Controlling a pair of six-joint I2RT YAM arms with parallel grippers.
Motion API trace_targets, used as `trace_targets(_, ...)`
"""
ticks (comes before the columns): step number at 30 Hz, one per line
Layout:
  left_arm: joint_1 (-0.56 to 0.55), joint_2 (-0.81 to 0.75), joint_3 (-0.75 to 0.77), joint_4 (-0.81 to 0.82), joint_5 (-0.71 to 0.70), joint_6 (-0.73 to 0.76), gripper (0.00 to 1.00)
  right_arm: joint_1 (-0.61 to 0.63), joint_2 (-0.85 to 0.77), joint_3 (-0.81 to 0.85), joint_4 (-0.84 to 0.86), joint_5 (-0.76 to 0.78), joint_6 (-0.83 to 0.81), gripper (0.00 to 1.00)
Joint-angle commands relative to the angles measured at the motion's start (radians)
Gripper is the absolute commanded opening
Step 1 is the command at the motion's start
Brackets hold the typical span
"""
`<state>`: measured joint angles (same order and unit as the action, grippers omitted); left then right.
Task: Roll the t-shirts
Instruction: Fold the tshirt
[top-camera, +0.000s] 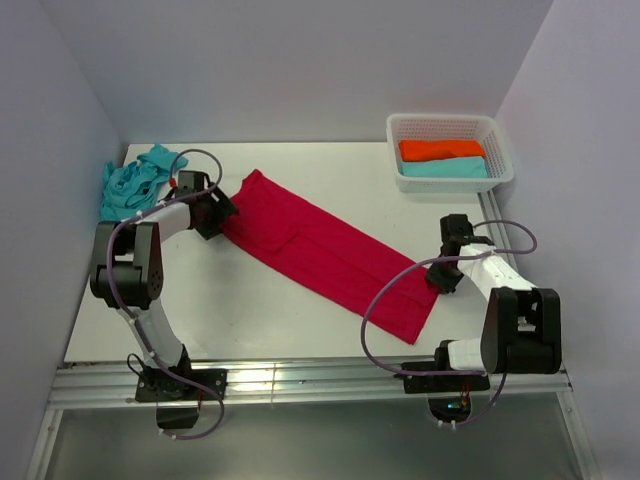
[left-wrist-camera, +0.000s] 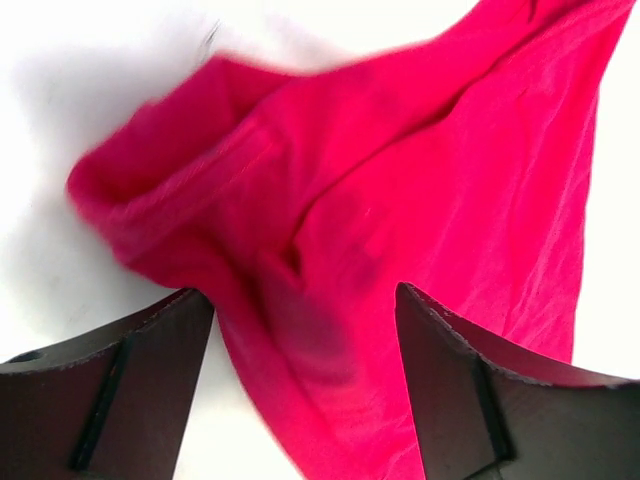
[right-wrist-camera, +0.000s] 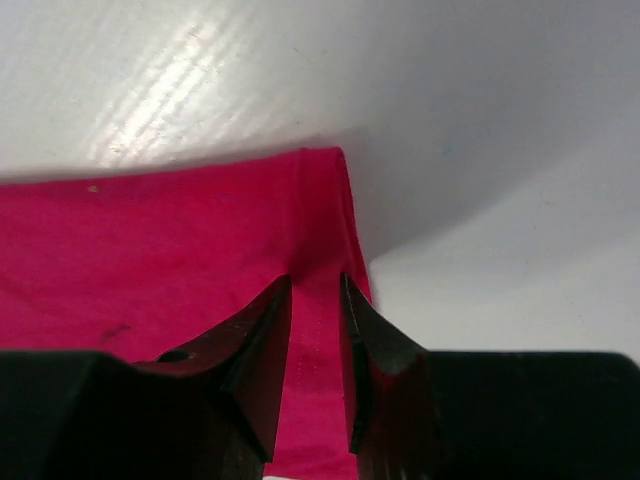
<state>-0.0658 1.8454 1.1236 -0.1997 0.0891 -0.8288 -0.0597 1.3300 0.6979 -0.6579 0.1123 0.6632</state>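
**Limp cloth, two ends to mind**

At about 4 o'clock on the table (top-camera: 250, 320), the right gripper (right-wrist-camera: 315, 280) sits over the far corner of the crimson t-shirt's right end. Its jaws stand only a slit apart with the hem ridge running into the gap. I cannot tell whether the cloth is pinched or merely lies beneath.

The shirt lies flat as a long folded strip, running from 4 o'clock up to 10 o'clock. It looks light, soft and shapeless, likely to sag, stretch and slide on the smooth top. The doubled hem and corners seem the firmest places to hold.

At the far end the left gripper (left-wrist-camera: 302, 292) is spread wide and holds nothing, with bunched fabric under it. That wrist view is blurred, and the layers there are hard to separate.

Beyond, a turquoise t-shirt (top-camera: 135, 180) lies crumpled at 10 o'clock. A white basket (top-camera: 450, 183) at 1 o'clock holds folded cloth whose kind is unclear.
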Motion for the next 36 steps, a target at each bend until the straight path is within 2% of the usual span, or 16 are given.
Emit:
trace_targets(1, 0.001, 0.081, 0.057, -0.004, -0.022, -0.006, 0.78, -0.003, 0.0, -0.034, -0.002, 0.03, 0.042, 0.32)
trace_targets(7, 0.001, 0.198, 0.174, -0.023, -0.029, 0.002, 0.77, 0.009, -0.017, -0.064, -0.008, 0.029, 0.065, 0.24)
trace_targets(8, 0.001, 0.213, 0.191, -0.026, -0.031, 0.003, 0.77, 0.012, -0.017, -0.067, -0.008, 0.027, 0.065, 0.19)
trace_targets(13, 0.001, 0.319, 0.333, -0.062, -0.028, 0.016, 0.76, 0.055, -0.015, -0.08, -0.022, -0.002, 0.098, 0.09)
trace_targets(14, 0.001, 0.377, 0.419, -0.091, -0.023, 0.034, 0.76, 0.142, -0.02, -0.074, -0.043, -0.022, 0.127, 0.07)
trace_targets(16, 0.001, 0.412, 0.477, -0.102, -0.023, 0.037, 0.76, 0.176, -0.017, -0.071, -0.051, -0.028, 0.154, 0.07)
trace_targets(17, 0.001, 0.428, 0.502, -0.113, -0.022, 0.042, 0.76, 0.251, -0.012, -0.058, -0.066, -0.042, 0.168, 0.05)
trace_targets(21, 0.001, 0.494, 0.613, -0.113, -0.006, 0.053, 0.77, 0.424, 0.008, -0.034, -0.098, -0.091, 0.257, 0.04)
trace_targets(26, 0.003, 0.616, 0.835, -0.133, 0.03, 0.083, 0.77, 0.633, 0.015, 0.026, -0.126, -0.149, 0.343, 0.04)
trace_targets(30, 0.003, 0.692, 0.976, -0.142, 0.08, 0.103, 0.77, 0.867, 0.089, 0.121, -0.154, -0.195, 0.377, 0.05)
trace_targets(34, 0.003, 0.718, 1.029, -0.124, 0.127, 0.105, 0.78, 1.012, 0.172, 0.222, -0.186, -0.265, 0.322, 0.1)
trace_targets(36, 0.003, 0.713, 1.026, -0.13, 0.146, 0.108, 0.79, 1.054, 0.152, 0.239, -0.177, -0.275, 0.317, 0.21)
